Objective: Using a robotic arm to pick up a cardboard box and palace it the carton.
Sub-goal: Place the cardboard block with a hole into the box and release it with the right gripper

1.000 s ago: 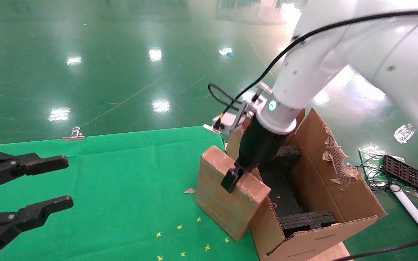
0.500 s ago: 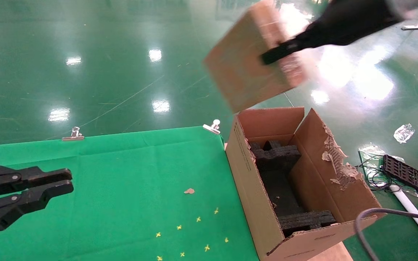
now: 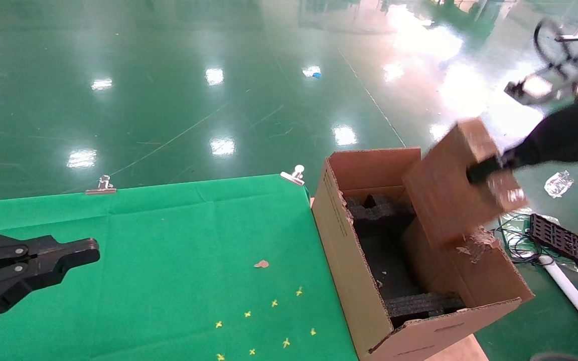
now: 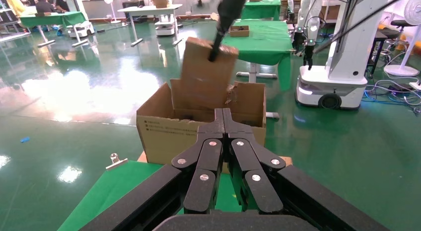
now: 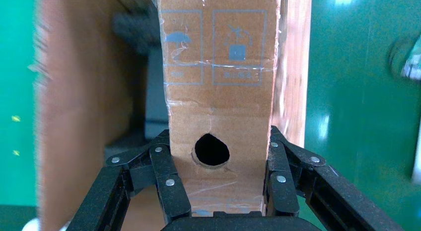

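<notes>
The small cardboard box (image 3: 444, 200), taped and with a round hole (image 5: 212, 150) in its narrow face, hangs tilted in the air over the carton's torn right flap. My right gripper (image 3: 484, 170) is shut on it, one finger on each broad side, as the right wrist view shows (image 5: 218, 136). The large open carton (image 3: 359, 271) stands at the table's right edge with black foam inserts (image 3: 384, 215) inside. The box's lower part hides part of the flap. My left gripper (image 3: 88, 248) is shut and empty over the table's left side; the left wrist view (image 4: 222, 114) shows it facing the carton (image 4: 164, 136).
The green cloth table (image 3: 158, 240) carries a cardboard scrap (image 3: 262, 263) and small yellow marks (image 3: 274, 303). Metal clips (image 3: 101, 185) hold the cloth's far edge. A black tray (image 3: 562, 240) and cables lie on the floor right of the carton. Other robots (image 4: 342, 57) stand behind.
My right gripper lifted the box from the table beside the carton, swung it high, then brought it down over the carton's right side. My left gripper's fingers closed.
</notes>
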